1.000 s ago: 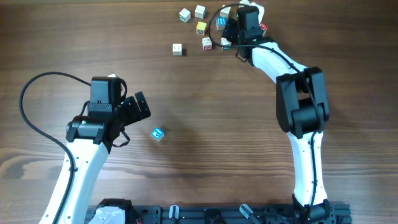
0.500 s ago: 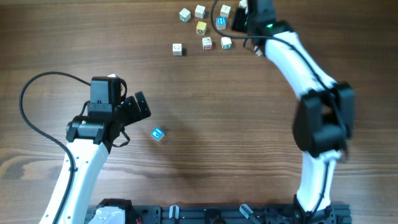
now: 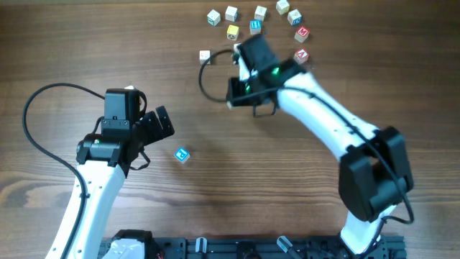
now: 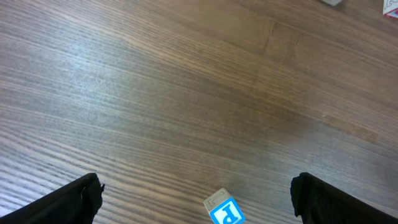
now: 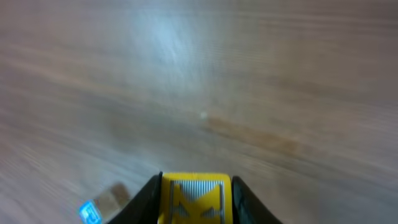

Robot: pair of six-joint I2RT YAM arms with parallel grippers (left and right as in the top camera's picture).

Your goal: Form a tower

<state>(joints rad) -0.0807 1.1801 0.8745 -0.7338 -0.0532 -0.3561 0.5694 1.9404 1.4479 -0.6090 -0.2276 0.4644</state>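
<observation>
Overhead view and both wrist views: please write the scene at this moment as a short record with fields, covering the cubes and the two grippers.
single cube: blue top face with a white letter, standing on the table in front of the left gripper
left gripper: open, empty
right gripper: shut on a yellow-faced cube, apart from the single cube
loose cubes: about ten, scattered near the far edge
</observation>
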